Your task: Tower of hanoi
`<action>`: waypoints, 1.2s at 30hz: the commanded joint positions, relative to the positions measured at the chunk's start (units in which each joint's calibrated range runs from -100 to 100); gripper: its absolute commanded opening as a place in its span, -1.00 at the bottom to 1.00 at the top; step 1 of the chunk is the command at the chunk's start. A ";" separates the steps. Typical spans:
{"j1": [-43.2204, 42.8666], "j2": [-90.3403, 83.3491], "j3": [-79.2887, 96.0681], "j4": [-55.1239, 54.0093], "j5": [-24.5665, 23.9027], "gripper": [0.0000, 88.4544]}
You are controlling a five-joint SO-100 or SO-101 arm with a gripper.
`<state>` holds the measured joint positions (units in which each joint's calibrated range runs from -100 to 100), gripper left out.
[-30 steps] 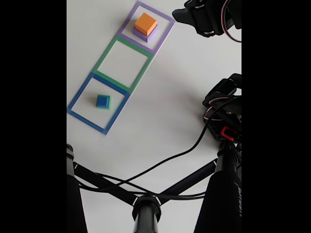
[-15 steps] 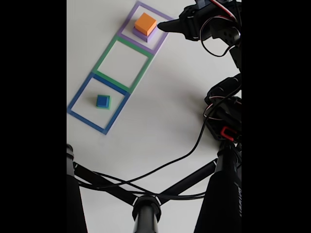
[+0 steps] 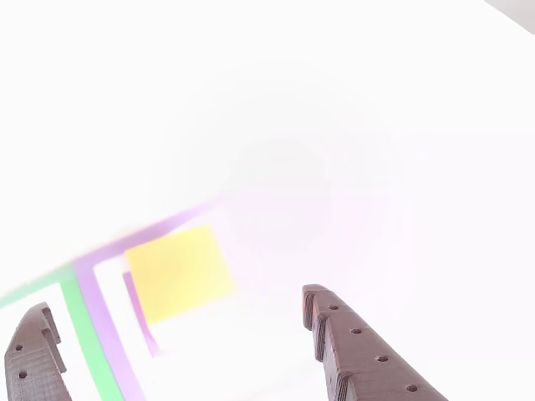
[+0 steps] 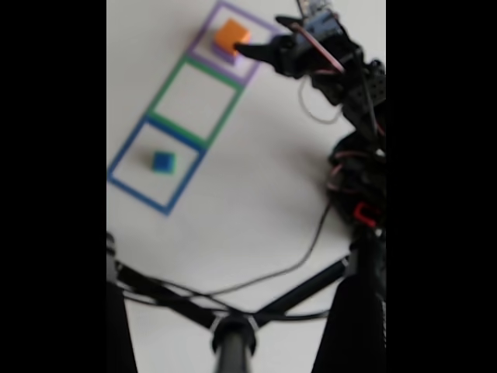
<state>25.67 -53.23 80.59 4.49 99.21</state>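
In the other view, the gripper (image 3: 180,322) is seen with its two dark fingers (image 3: 351,351) spread apart, and the overexposed, yellow-looking top of the orange cube (image 3: 177,271) is located just ahead of the gap between them, not touched by either. In the blurred fixed view, the orange cube (image 4: 231,34) is stacked on the purple cube (image 4: 225,54) inside the purple square outline (image 4: 257,68), just beside the fingertips. The blue cube (image 4: 162,161) is stacked on the green cube (image 4: 165,170) inside the blue square outline (image 4: 128,189), well apart from the fingers, beyond the green square outline (image 4: 227,118).

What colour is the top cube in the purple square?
Orange, sitting on a purple cube; clearest in the fixed view.
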 commanded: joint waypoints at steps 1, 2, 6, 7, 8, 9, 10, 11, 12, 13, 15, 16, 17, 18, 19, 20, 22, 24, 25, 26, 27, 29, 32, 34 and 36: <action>0.41 6.44 1.86 -12.27 0.79 -0.21; 0.41 8.05 2.41 -14.53 0.79 -0.21; 0.22 13.87 4.14 -22.47 0.79 -0.21; -0.07 15.48 4.32 -24.33 0.79 -0.21; -0.26 16.85 4.32 -25.79 0.79 -0.21; -0.64 18.15 4.41 -27.41 0.79 -0.21; -0.93 19.28 4.41 -28.70 0.79 -0.21; -1.31 20.65 4.41 -30.24 0.79 -0.21; -1.41 21.78 4.32 -31.46 0.79 -0.21; -1.60 23.07 4.23 -32.59 0.79 -0.21; -1.60 25.49 4.04 -34.86 0.79 -0.21; -1.60 26.62 4.04 -36.24 0.79 -0.21; -1.41 27.59 4.04 -37.21 0.79 -0.21; -1.22 28.72 3.95 -38.34 0.79 -0.21; -0.93 29.85 3.77 -39.47 0.79 -0.21; -0.74 31.23 3.32 -40.45 0.79 -0.21; -0.16 34.13 2.59 -42.63 0.79 -0.21; 0.13 37.36 1.50 -45.06 0.79 -0.21; 0.22 38.98 1.04 -46.28 0.79 -0.21; 0.22 40.84 0.32 -47.90 0.79 -0.21; 0.22 42.29 -0.23 -49.03 0.79 -0.21; 0.32 45.20 -1.77 -50.97 0.79 -0.21; 0.41 49.23 -4.32 -53.24 0.79 -0.21; 0.41 51.41 -5.77 -54.37 0.79 -0.21; 0.03 53.35 -6.86 -55.51 0.79 -0.21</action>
<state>25.58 -1.82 77.11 -47.91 99.21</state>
